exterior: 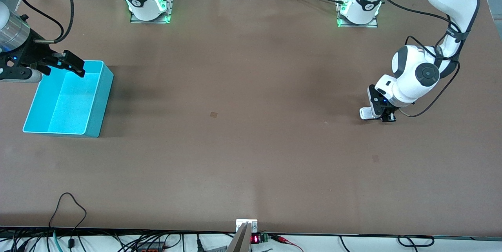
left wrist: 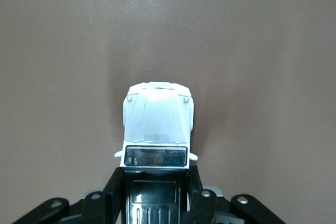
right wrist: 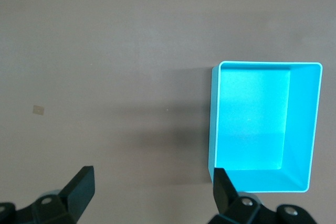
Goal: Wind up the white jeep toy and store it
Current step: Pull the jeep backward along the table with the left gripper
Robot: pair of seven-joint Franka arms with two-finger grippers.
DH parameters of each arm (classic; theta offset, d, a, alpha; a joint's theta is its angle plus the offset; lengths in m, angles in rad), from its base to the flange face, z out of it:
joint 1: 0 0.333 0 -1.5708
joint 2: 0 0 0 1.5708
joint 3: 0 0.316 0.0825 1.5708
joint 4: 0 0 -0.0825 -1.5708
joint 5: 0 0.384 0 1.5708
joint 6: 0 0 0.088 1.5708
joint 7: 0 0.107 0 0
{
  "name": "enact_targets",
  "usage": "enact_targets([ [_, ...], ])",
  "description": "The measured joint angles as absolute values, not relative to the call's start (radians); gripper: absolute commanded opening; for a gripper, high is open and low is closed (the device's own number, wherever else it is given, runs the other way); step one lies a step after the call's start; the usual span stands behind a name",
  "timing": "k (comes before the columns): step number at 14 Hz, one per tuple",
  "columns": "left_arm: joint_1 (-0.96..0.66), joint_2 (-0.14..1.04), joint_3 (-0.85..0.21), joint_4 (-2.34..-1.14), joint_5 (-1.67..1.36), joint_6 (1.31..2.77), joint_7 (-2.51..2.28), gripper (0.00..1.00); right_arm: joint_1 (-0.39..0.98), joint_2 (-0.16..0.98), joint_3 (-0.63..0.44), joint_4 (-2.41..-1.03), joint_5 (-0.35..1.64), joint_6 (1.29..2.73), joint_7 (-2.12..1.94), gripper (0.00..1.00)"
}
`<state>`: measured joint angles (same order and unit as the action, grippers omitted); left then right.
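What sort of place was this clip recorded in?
Likely a robotics lab: two bench-mounted arms at a bare brown table, loose cables along its edge, and only a turquoise bin and white jeep toy as props.

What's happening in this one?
The left gripper is down at the table toward the left arm's end, its fingers closed on the sides of the white jeep, which sits on the tabletop. The right gripper hangs open over the rim of the turquoise bin at the right arm's end, waiting. The bin looks empty, so the jeep is not yet stored.
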<state>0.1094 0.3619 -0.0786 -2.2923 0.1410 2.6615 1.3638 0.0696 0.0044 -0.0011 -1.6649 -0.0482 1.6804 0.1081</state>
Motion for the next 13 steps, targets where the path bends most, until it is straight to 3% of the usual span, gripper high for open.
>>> enact_targets([
  [13, 0.177, 0.369, -0.079, -2.283, 0.141, 2.658, 1.52, 0.22, 0.066, 0.005, -0.002, -1.665, -0.048, 1.68, 0.099, 1.0],
])
